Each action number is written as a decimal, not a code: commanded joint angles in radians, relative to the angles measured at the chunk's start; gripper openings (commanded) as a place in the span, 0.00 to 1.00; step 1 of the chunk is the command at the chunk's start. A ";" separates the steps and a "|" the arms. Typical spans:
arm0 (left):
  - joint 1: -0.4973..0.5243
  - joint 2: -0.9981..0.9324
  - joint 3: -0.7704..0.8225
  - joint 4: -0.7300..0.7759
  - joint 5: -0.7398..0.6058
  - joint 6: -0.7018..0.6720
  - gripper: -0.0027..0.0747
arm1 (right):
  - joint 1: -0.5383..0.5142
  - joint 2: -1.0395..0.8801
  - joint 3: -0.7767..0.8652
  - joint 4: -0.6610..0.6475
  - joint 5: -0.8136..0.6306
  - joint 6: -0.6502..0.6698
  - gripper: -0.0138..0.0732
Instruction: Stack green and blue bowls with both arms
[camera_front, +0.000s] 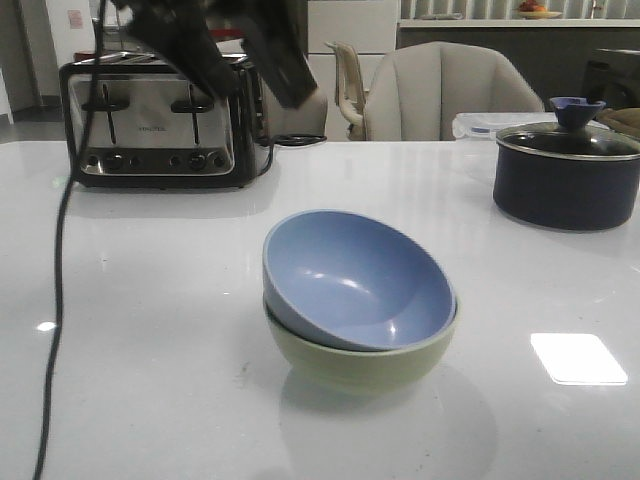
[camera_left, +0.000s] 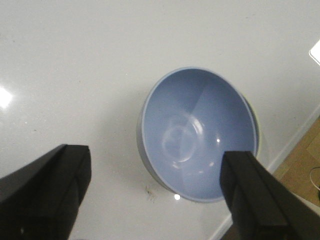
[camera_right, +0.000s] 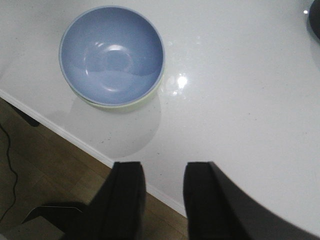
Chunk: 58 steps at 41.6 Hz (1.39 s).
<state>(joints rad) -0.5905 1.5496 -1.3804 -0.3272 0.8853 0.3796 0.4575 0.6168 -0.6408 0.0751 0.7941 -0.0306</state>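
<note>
The dusty blue bowl (camera_front: 355, 285) sits tilted inside the pale green bowl (camera_front: 350, 365) at the middle of the white table (camera_front: 150, 350). My left gripper (camera_front: 255, 88) hangs high at the back left, above the stack and apart from it. In the left wrist view the left gripper (camera_left: 157, 155) is wide open and empty, with the blue bowl (camera_left: 200, 132) far below it. My right gripper (camera_right: 160, 167) has its jaws a little apart and empty, over the table's front edge. The blue bowl (camera_right: 112, 52) lies beyond it, with a sliver of green bowl (camera_right: 146, 99) showing.
A steel toaster (camera_front: 160, 125) stands at the back left and a dark lidded pot (camera_front: 566, 180) at the back right. A black cable (camera_front: 55, 300) trails down the left side. Chairs (camera_front: 440, 90) stand behind the table. The wood floor (camera_right: 45, 165) shows past the table edge.
</note>
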 joint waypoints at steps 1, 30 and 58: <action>-0.008 -0.131 -0.019 0.008 0.018 -0.019 0.79 | 0.001 -0.002 -0.027 -0.006 -0.066 -0.011 0.55; -0.008 -0.831 0.497 0.352 0.047 -0.433 0.79 | 0.001 -0.002 -0.027 -0.006 -0.066 -0.011 0.55; -0.008 -1.013 0.707 0.335 -0.008 -0.433 0.51 | 0.001 -0.002 -0.027 -0.006 -0.021 -0.011 0.20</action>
<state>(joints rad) -0.5922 0.5338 -0.6450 0.0141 0.9505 -0.0433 0.4575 0.6168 -0.6408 0.0735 0.8289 -0.0306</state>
